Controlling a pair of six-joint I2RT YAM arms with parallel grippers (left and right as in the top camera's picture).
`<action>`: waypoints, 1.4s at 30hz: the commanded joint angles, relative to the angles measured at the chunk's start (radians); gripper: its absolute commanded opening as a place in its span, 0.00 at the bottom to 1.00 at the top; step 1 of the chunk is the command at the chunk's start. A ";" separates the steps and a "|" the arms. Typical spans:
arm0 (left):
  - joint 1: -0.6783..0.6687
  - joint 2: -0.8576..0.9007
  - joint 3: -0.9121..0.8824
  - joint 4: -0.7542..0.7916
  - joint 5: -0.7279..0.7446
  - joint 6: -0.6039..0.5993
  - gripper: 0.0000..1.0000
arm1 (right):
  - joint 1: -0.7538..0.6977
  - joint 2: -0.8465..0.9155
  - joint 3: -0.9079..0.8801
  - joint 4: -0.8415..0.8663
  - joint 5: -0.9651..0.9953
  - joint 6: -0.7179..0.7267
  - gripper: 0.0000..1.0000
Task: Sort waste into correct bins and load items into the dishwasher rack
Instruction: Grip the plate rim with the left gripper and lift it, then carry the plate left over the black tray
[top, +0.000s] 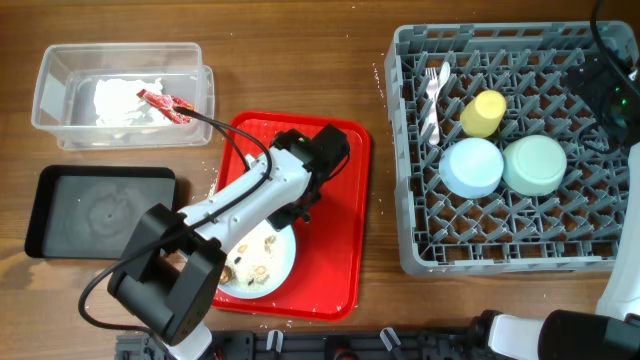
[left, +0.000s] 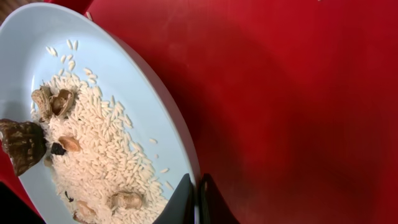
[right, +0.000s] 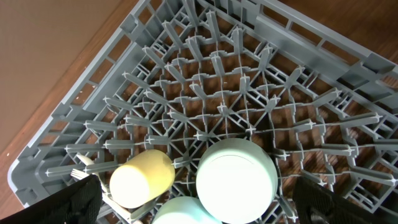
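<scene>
The large light blue plate (top: 282, 248) with rice and brown scraps (left: 99, 143) sits on the red tray (top: 335, 250). My left gripper (left: 196, 200) is shut on the plate's (left: 37, 37) far rim; in the overhead view it is at the plate's upper right edge (top: 296, 218). The grey dishwasher rack (top: 410, 150) holds the white fork (top: 432, 95), yellow cup (top: 483, 113), light blue bowl (top: 471, 166) and pale green bowl (top: 534, 165). My right gripper (right: 202, 205) hangs open and empty above the rack's back right corner. The white spoon lies beside the fork.
The clear tub (top: 50, 90) at the back left holds white napkins (top: 120, 100) and the red-and-white wrapper (top: 165, 103). The black tray (top: 100, 210) lies in front of it, left of the red tray (left: 298, 93). Rice grains lie scattered round the red tray.
</scene>
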 joint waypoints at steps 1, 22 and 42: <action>0.002 0.005 0.021 -0.026 -0.040 0.041 0.04 | -0.003 0.010 -0.003 0.003 0.018 0.012 1.00; 0.079 0.005 0.169 -0.214 -0.195 0.174 0.04 | -0.003 0.010 -0.003 0.003 0.018 0.012 1.00; 0.518 0.005 0.352 0.024 -0.257 0.585 0.04 | -0.003 0.010 -0.003 0.003 0.018 0.012 1.00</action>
